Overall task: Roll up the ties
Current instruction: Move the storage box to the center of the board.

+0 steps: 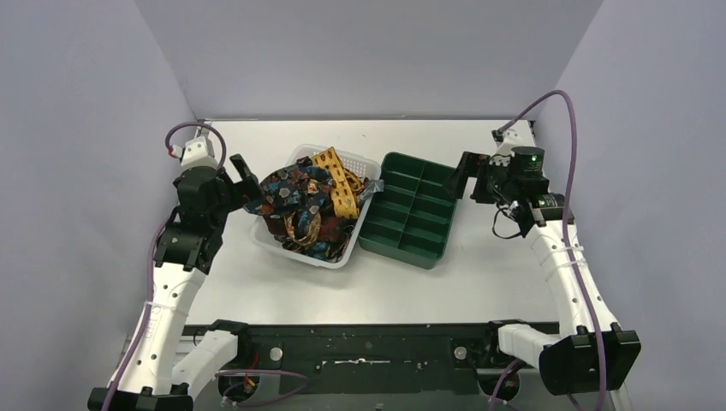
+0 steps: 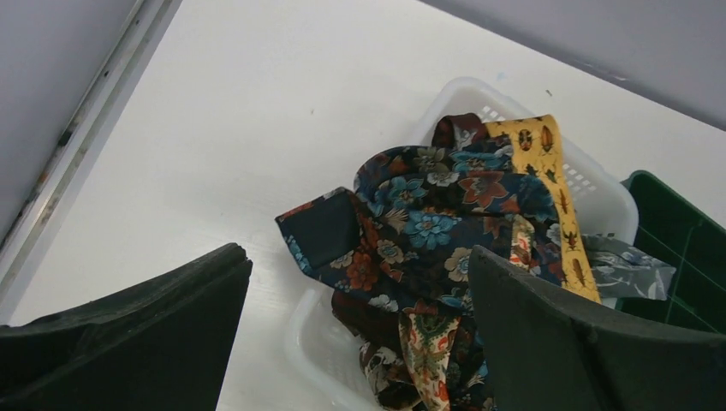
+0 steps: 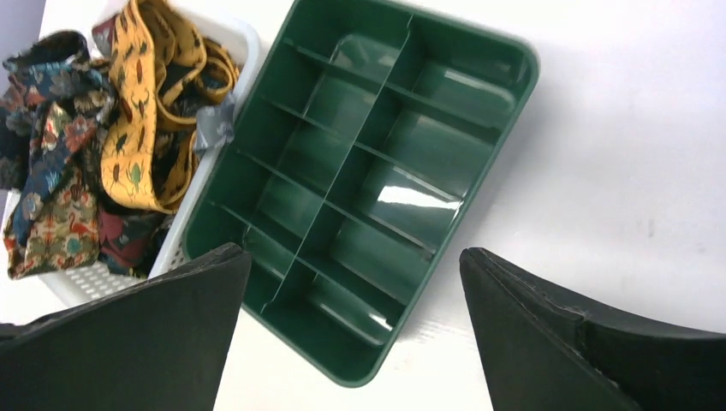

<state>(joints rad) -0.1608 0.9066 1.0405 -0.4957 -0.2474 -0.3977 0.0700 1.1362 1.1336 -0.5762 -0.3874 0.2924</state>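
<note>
Fabric neckties [image 1: 300, 201]: patterned, tangled in white plastic basket [image 1: 291, 251], none rolled
Left gripper [image 1: 244, 181]: agape, empty, basket's nine o'clock
Right gripper [image 1: 462, 178]: agape, empty
Next: likely pinch one tie end

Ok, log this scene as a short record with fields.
ties: tangled heap in the white basket, none rolled
green tray: next to the basket, every compartment empty
left gripper: open, empty, by the basket's left side
right gripper: open, empty, by the tray's right end
</note>
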